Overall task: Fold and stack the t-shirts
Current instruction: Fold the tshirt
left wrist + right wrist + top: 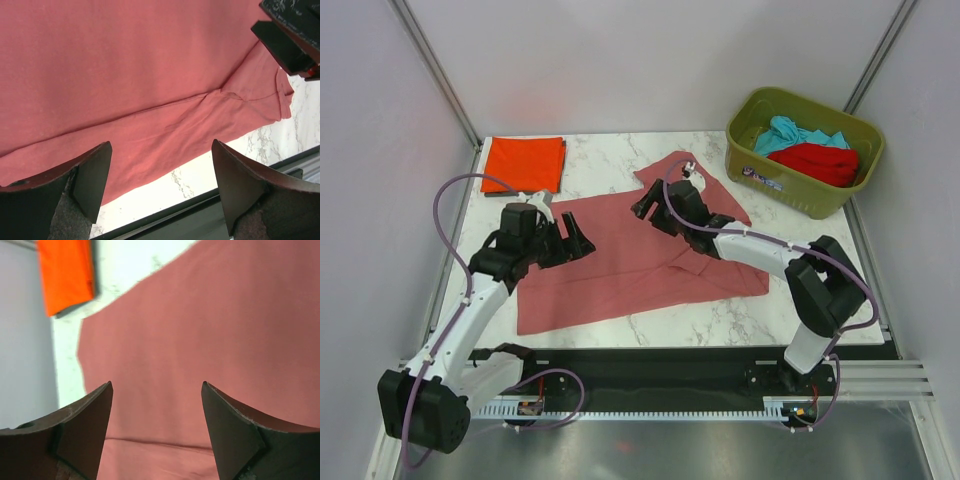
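A dusty pink t-shirt [640, 262] lies partly folded on the marble table [610, 160], also in the left wrist view [125, 65] and the right wrist view [200, 330]. My left gripper [577, 243] is open and empty above the shirt's left part. My right gripper [645, 206] is open and empty above the shirt's upper middle. A folded orange-red t-shirt [523, 163] lies at the back left, also in the right wrist view [65, 272]. A teal shirt [790, 135] and a bright red shirt [820, 162] lie in the bin.
An olive-green plastic bin [760, 170] stands at the back right corner. The table's near edge and a dark rail [670, 365] run below the pink shirt. Grey walls close in both sides.
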### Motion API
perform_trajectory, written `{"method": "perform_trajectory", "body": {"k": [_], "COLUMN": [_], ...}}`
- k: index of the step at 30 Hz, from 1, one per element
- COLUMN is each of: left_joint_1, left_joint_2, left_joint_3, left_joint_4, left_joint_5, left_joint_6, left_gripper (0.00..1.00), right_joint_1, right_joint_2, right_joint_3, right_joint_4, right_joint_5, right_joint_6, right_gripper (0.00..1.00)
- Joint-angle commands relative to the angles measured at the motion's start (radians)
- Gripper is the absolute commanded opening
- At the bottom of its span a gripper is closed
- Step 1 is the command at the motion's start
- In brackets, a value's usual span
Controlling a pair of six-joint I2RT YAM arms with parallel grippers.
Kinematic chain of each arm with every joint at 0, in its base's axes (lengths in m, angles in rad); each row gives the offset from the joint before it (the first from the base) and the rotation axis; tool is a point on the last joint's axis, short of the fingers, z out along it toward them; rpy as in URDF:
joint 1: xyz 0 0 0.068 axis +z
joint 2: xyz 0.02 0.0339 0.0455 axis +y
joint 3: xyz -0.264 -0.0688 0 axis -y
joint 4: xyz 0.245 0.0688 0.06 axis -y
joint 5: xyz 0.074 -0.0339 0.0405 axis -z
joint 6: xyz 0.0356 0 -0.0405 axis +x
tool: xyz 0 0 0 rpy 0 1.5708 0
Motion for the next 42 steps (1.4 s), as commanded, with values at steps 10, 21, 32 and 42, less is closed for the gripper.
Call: {"method": "perform_trajectory", "body": {"k": [10,21,32,42], "left_joint_1": [0.032,0.041,0.059,0.085], "left_joint_2": [-0.012,0.0,0.014,0.022], "left_joint_3": [-0.003,-0.005,0.003,0.004], "left_joint_4": [0.029,0.029,0.029,0.029], "left_joint_5": [-0.032,-0.015,0.0,0.021], "left_joint_6": [-0.007,-0.006,0.008,0.008], "left_gripper": [0.88,0.88,0.87,0.87], "right_joint_1": [-0.011,-0.026,-0.032,-0.034], "right_joint_2": [-0.283,-0.353,-0.294,-0.253], "right_joint_3": [-0.217,-0.391,-0.415,-0.417], "right_joint_4": [-0.428,-0.379,-0.341,-0.338], "right_joint_5": [0.217,0.234,0.224,0.23], "right_joint_6": [0.183,0.263,0.329,0.363], "right_gripper": [0.29,0.25,0.26,0.28]}}
